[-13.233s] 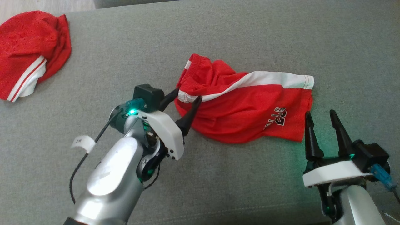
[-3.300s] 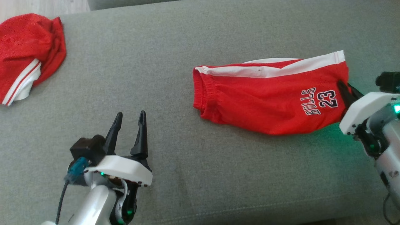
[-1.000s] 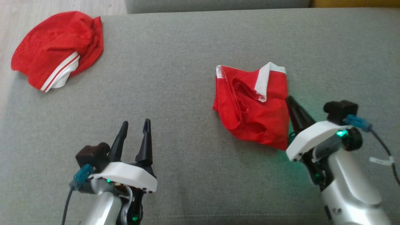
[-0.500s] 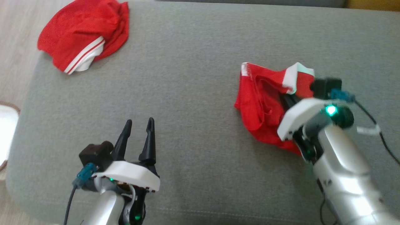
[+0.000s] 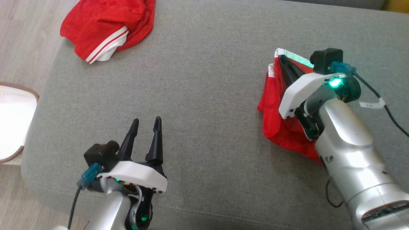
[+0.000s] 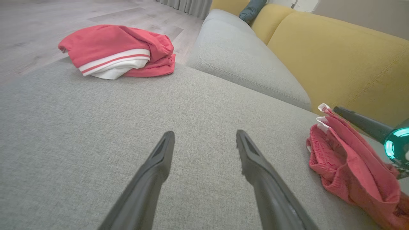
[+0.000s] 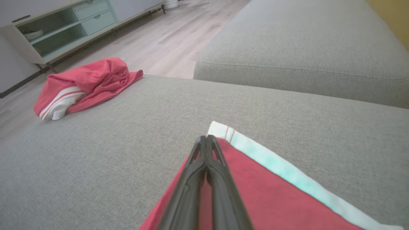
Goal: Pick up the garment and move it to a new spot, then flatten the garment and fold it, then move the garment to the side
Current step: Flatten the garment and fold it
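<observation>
folding | my right gripper is clamping the red shorts, flat earlier, now doubling under it | left gripper waiting wide

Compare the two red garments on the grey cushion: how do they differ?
The folded garment lies doubled over at the right; the crumpled garment sits bunched at the far left corner of the cushion. The folded garment's upper layer is pinched in the shut right gripper; the crumpled garment is untouched. Both are red with white trim.
</observation>
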